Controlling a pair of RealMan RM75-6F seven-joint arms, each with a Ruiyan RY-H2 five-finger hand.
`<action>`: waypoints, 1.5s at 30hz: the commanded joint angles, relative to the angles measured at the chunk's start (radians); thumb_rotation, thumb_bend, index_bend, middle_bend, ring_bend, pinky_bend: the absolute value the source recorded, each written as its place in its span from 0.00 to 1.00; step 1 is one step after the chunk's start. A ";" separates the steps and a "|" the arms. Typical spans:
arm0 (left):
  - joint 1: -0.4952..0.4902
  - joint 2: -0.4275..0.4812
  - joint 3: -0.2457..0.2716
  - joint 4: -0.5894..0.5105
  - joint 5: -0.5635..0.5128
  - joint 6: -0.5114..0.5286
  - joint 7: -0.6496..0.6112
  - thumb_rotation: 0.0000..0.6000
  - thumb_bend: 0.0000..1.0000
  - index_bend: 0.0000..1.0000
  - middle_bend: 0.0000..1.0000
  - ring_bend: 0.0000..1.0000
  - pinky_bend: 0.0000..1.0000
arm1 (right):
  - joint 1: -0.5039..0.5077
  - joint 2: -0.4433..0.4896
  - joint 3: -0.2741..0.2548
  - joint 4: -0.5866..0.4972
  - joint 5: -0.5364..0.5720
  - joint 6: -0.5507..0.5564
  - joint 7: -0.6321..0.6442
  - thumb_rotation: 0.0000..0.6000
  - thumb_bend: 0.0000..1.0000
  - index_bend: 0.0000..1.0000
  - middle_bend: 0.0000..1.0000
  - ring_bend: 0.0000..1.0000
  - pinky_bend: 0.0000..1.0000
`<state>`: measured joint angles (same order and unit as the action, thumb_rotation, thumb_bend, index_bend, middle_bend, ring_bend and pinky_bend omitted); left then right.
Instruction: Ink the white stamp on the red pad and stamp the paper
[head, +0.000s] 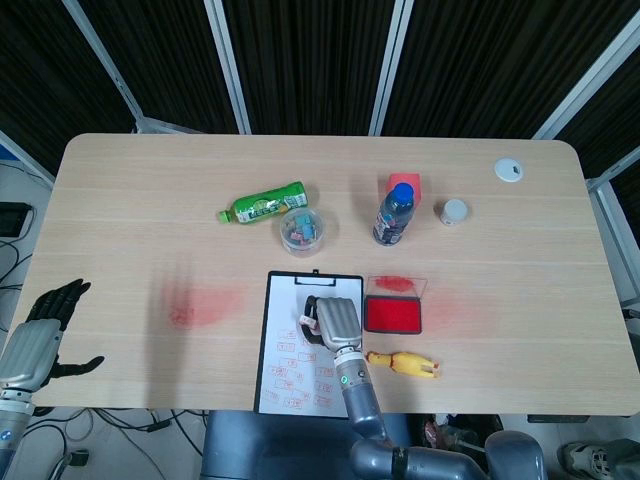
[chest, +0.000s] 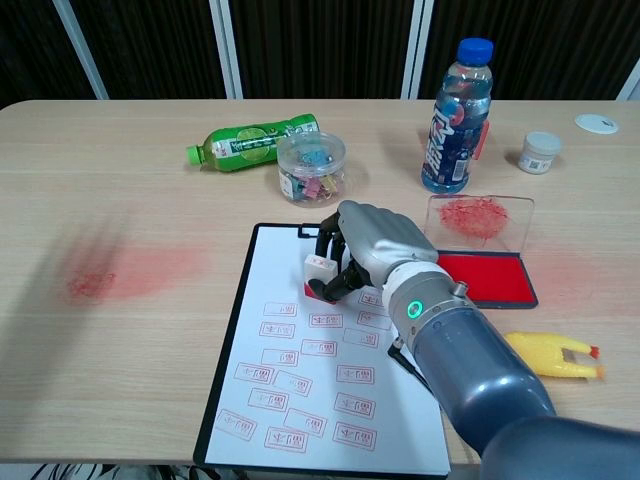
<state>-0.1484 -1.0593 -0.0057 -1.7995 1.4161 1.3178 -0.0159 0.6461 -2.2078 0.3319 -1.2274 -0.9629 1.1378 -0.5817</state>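
Observation:
My right hand (chest: 372, 248) grips the white stamp (chest: 318, 275) and holds it upright on the paper (chest: 300, 380), in the sheet's upper middle part. The same hand (head: 337, 322) shows in the head view over the clipboard (head: 268, 340). The paper carries several red stamp marks below the hand. The red ink pad (chest: 493, 277) lies open just right of the clipboard, its clear lid (chest: 478, 218) folded back and smeared red. My left hand (head: 42, 330) hangs open over the table's front left corner, far from everything.
A green bottle (chest: 252, 142) lies on its side behind a clear tub of clips (chest: 312, 167). A blue-capped bottle (chest: 453, 104) stands behind the pad, a small white jar (chest: 540, 151) to its right. A yellow rubber chicken (chest: 553, 354) lies near the front edge. Red smears (chest: 115, 272) stain the tabletop at left.

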 joint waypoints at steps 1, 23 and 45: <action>0.000 0.000 0.000 0.000 0.000 0.000 -0.001 1.00 0.01 0.00 0.00 0.00 0.00 | 0.002 -0.002 0.001 0.001 0.008 -0.001 -0.008 1.00 1.00 0.89 0.75 0.79 0.89; -0.001 0.001 0.000 0.000 0.000 -0.001 -0.004 1.00 0.01 0.00 0.00 0.00 0.00 | 0.004 -0.004 0.001 -0.003 0.030 0.002 -0.025 1.00 1.00 0.90 0.76 0.79 0.89; 0.000 0.001 0.001 0.000 0.002 0.000 -0.003 1.00 0.01 0.00 0.00 0.00 0.00 | 0.003 0.013 -0.006 -0.030 -0.007 0.003 0.020 1.00 1.00 0.90 0.76 0.79 0.89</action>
<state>-0.1488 -1.0583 -0.0048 -1.7993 1.4176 1.3174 -0.0187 0.6487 -2.1977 0.3276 -1.2529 -0.9651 1.1410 -0.5665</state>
